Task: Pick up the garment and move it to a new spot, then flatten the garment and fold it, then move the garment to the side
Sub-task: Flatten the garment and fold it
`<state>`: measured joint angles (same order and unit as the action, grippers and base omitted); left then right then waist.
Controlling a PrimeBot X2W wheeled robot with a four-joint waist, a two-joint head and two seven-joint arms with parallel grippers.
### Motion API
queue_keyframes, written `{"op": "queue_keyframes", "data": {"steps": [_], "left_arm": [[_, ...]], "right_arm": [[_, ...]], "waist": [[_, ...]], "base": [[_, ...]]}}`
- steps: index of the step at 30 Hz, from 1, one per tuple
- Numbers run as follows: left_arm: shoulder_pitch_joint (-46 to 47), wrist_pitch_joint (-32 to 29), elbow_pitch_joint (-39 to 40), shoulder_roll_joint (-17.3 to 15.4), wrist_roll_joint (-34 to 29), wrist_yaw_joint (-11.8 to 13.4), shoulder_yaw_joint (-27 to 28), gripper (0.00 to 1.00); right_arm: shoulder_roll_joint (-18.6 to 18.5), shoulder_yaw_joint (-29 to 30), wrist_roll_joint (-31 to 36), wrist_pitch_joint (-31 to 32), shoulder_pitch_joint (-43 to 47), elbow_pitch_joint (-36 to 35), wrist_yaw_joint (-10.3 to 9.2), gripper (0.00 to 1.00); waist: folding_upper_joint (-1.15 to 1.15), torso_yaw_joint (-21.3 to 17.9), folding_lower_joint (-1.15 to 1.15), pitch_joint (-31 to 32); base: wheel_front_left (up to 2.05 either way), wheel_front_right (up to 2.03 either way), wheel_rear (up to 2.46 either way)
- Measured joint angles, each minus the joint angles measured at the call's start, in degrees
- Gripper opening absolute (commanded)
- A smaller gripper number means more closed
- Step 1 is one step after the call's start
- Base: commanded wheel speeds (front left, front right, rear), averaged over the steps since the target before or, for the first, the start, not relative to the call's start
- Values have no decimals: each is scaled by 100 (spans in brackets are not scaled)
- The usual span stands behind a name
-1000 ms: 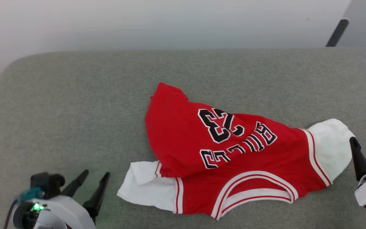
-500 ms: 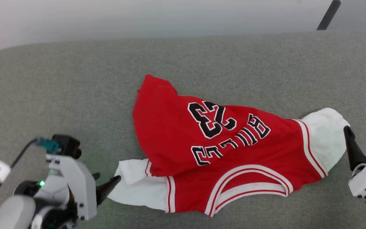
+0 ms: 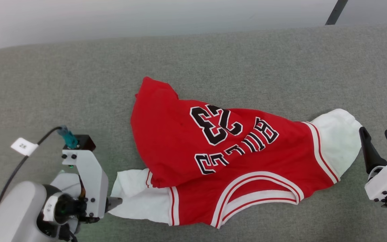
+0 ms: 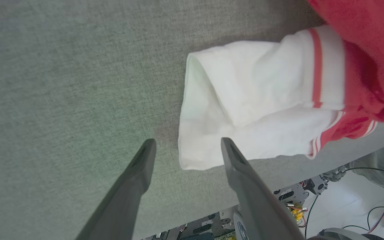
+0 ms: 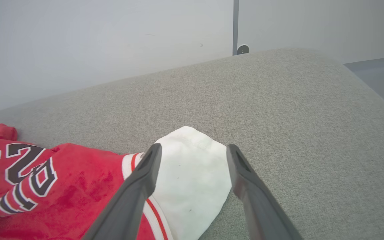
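Left claw (image 4: 185, 144) spread wide at sleeve edge of garment (image 4: 262, 90).

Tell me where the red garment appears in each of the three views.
Head view: garment at centre, on grey cushion.
Left wrist view: upper right, one white sleeve near the left gripper.
Right wrist view: lower left, other white sleeve near the right gripper.
Shared landmark: grey cushion.

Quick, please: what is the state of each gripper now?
Left gripper: open, empty, at the garment.
Right gripper: open, empty.
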<state>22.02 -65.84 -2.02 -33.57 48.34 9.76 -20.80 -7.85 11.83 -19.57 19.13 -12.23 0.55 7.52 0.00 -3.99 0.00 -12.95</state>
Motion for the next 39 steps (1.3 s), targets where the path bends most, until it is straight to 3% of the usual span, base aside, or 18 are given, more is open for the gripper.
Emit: {"op": "queue_keyframes", "data": {"steps": [7,18,19,20,21,29,34,39], "left_arm": [[62,-64,-318,22,-103,-25,-178,100],[304,258,-1238,219,5,-405,-175,100],[332,257,-1310,231,18,-432,-185,84],[354,242,-1385,256,70,-460,-172,5],[375,216,-1451,269,130,-465,-149,0],[471,240,-1499,223,107,-499,-149,0],[499,333,-1429,255,85,-524,-185,0],[569,358,-1345,293,22,-522,-226,0]], "right_arm": [[34,-2,15,-74,-1,19,0,100],[25,-51,23,-91,-97,57,0,100],[21,-49,24,-91,-99,59,0,100],[19,-46,24,-91,-99,63,0,100],[18,-43,24,-90,-99,66,0,100],[-23,-1,18,169,-146,132,0,100],[-113,45,-21,736,-299,249,0,100],[-437,103,-76,1379,-578,381,-1,100]], "waist": [[0,-58,0,-73],[0,-94,0,-232],[0,-94,0,-239],[0,-91,0,-244],[0,-85,0,-247],[0,-19,0,-254],[0,62,0,-284],[0,150,0,-367]], "base": [[0,0,0],[0,0,0],[0,0,0],[0,0,0],[0,0,0],[0,0,0],[0,0,0],[0,0,0]]}}
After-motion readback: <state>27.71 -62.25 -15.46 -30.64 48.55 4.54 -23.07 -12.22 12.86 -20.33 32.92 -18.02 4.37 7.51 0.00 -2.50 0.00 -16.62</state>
